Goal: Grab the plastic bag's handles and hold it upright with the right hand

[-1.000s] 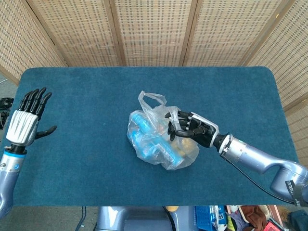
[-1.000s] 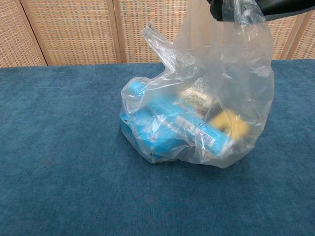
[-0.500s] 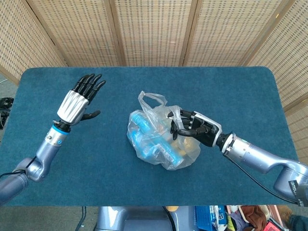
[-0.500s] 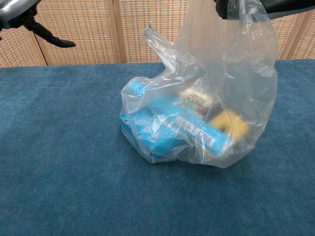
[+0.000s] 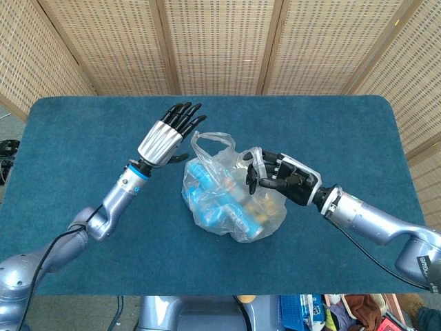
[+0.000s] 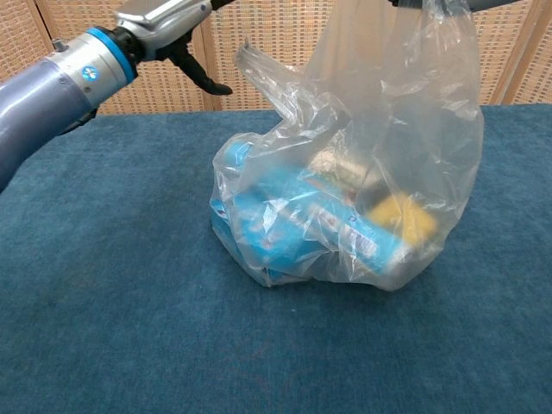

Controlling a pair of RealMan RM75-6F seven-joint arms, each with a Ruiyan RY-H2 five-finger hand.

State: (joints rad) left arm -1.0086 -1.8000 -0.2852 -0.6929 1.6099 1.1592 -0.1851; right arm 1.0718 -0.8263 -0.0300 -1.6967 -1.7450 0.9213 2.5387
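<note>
A clear plastic bag (image 5: 231, 200) with blue packets and a yellow item inside stands on the blue table (image 5: 83, 124). My right hand (image 5: 279, 179) grips one handle (image 5: 249, 160) and holds that side of the bag (image 6: 345, 207) up; in the chest view this hand is almost wholly cut off at the top edge. The other handle (image 5: 210, 141) sticks up loose on the bag's far left side (image 6: 259, 73). My left hand (image 5: 165, 138) hovers open with straight fingers just left of that loose handle, its thumb (image 6: 203, 79) close to the plastic but apart from it.
A woven wicker screen (image 5: 220, 41) closes off the back of the table. The blue cloth runs bare to the left (image 6: 103, 259) and right of the bag. Below the table's front edge lie cables and clutter (image 5: 310, 310).
My left arm has swung from the table's left edge across to the bag, its open hand now beside the loose handle. The right hand has kept its hold and risen slightly.
</note>
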